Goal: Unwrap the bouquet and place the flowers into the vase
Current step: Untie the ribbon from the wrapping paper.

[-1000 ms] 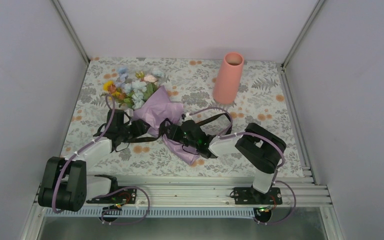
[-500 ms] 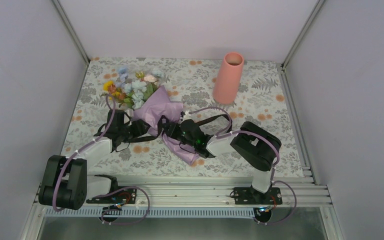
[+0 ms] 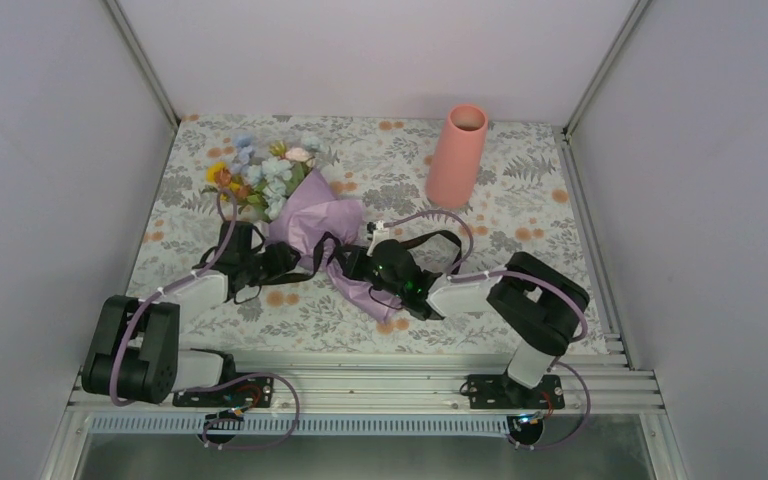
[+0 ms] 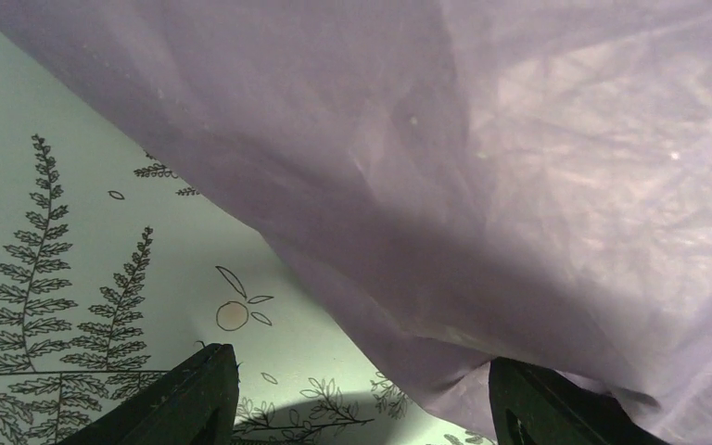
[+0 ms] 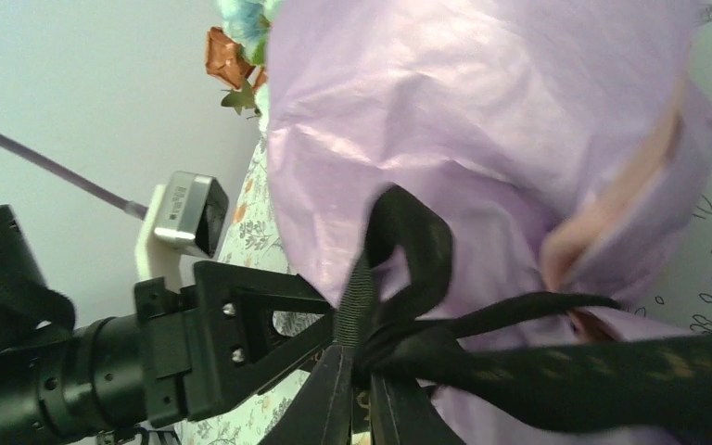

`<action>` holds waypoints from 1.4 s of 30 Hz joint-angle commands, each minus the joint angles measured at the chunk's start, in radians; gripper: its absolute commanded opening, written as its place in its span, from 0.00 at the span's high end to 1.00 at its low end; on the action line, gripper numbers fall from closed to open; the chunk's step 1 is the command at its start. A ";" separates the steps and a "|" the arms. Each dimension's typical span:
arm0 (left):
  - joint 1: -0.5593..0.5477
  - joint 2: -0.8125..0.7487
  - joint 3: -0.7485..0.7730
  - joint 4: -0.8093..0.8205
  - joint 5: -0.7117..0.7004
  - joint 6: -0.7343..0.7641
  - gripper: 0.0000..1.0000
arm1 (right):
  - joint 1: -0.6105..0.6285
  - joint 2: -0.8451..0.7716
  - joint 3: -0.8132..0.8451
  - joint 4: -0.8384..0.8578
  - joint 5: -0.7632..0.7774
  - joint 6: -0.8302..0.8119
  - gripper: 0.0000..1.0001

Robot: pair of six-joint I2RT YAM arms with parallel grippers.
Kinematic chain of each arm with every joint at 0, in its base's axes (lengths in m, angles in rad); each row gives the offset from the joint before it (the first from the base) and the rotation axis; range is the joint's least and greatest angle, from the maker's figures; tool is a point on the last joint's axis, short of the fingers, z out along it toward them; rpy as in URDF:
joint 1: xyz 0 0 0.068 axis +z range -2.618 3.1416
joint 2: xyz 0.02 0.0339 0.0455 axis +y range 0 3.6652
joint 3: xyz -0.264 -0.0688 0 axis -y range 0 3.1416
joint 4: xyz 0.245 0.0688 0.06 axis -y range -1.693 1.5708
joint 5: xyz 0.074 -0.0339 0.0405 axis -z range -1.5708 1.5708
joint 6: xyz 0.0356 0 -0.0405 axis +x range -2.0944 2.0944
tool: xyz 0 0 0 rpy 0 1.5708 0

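Note:
The bouquet point(image 3: 305, 218) lies on the tablecloth, its flowers point(image 3: 260, 175) pointing to the far left. Lilac paper point(image 5: 464, 120) wraps the stems, and a black ribbon point(image 5: 410, 248) is tied round it. My right gripper point(image 5: 362, 375) is shut on a loop of that ribbon, at the bouquet's near right side point(image 3: 348, 262). My left gripper point(image 4: 362, 399) is open and low at the near left side point(image 3: 282, 260), with the paper's edge point(image 4: 519, 185) draped over its right finger. The salmon-pink vase point(image 3: 457, 155) stands upright at the far right.
A floral tablecloth point(image 3: 520, 215) covers the table. White walls and metal frame posts close in the left, back and right. A slotted rail point(image 3: 360, 365) runs along the near edge by the arm bases. Purple cables loop over both arms.
The right gripper has shut on the black ribbon and its arm has lifted slightly. The bouquet has nudged a little toward the back. The left gripper stays open in place.

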 commanded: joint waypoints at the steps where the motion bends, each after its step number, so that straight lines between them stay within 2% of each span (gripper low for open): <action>1: -0.002 0.024 0.004 0.030 -0.030 0.027 0.32 | -0.003 -0.060 -0.022 0.005 0.008 -0.073 0.92; 12: -0.003 0.034 0.020 0.019 -0.056 0.038 0.32 | -0.004 -0.168 -0.037 -0.103 0.054 -0.073 0.96; 15: -0.005 0.030 0.019 0.023 -0.045 0.031 0.32 | -0.003 -0.152 -0.018 -0.142 0.031 -0.047 0.87; 21: -0.006 -0.003 0.007 0.021 -0.026 0.018 0.32 | 0.005 -0.078 -0.002 -0.074 -0.030 -0.006 0.77; 24: -0.007 -0.010 0.004 0.016 -0.021 0.018 0.32 | 0.012 -0.017 0.003 -0.027 -0.042 0.061 0.68; 26: -0.007 -0.012 0.000 0.018 -0.019 0.018 0.32 | 0.014 0.025 0.011 0.006 -0.033 0.092 0.67; 37: -0.007 -0.001 -0.022 0.043 0.002 0.009 0.32 | 0.018 0.167 0.134 0.025 0.005 0.122 0.68; 42: -0.006 0.009 -0.025 0.056 0.004 0.005 0.32 | 0.018 0.163 0.134 0.011 0.028 0.096 0.85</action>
